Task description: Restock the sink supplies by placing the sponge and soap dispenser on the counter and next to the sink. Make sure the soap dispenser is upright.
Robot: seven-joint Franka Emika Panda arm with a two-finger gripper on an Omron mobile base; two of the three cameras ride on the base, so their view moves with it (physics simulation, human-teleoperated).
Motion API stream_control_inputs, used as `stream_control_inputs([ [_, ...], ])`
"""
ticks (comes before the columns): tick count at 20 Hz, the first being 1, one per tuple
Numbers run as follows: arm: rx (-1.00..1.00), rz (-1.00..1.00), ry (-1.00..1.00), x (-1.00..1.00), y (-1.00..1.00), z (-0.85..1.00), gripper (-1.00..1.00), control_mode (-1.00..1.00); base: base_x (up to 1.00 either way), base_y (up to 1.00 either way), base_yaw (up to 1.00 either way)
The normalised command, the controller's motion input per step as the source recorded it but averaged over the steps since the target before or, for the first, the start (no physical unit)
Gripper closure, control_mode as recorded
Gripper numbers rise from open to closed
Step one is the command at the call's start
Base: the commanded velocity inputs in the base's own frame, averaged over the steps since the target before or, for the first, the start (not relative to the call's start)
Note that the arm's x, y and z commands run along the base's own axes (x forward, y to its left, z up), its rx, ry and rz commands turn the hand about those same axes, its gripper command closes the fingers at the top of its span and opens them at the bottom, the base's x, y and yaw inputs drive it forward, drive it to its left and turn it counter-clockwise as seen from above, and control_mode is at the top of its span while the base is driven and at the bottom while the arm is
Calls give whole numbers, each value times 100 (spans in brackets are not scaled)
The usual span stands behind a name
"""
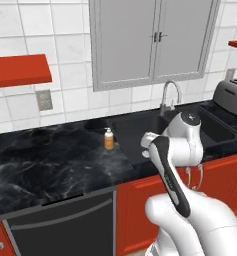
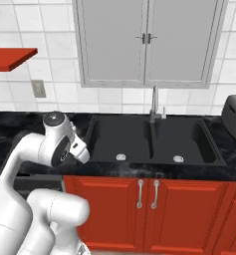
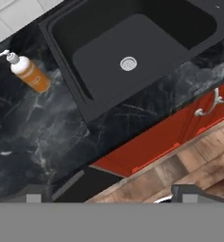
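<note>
The soap dispenser (image 1: 108, 139) is a small orange bottle with a whitish pump. It stands upright on the black marble counter (image 1: 50, 160), just left of the sink (image 1: 140, 135). The hand view has the soap dispenser (image 3: 30, 73) at upper left, beside the sink's (image 3: 127, 42) left basin. My gripper (image 3: 111, 194) hangs above the counter's (image 3: 38, 127) front edge, well away from the bottle. Its fingertips (image 3: 33, 196) stand wide apart and open, with nothing between them. The sponge is out of view.
A curved chrome faucet (image 1: 170, 95) rises behind the sink, and a toaster (image 1: 232, 95) sits on the counter to its right. Below are red cabinet doors (image 2: 144, 199) and a dark dishwasher front (image 1: 60, 225). A red shelf (image 1: 20, 70) hangs on the left wall.
</note>
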Motion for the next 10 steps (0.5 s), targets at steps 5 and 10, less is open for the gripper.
stream_control_inputs([
  [5, 0, 0, 0, 0, 0, 0, -100, 100, -79, -53, -44],
  [10, 0, 0, 0, 0, 0, 0, -100, 100, -35, -73, -61],
])
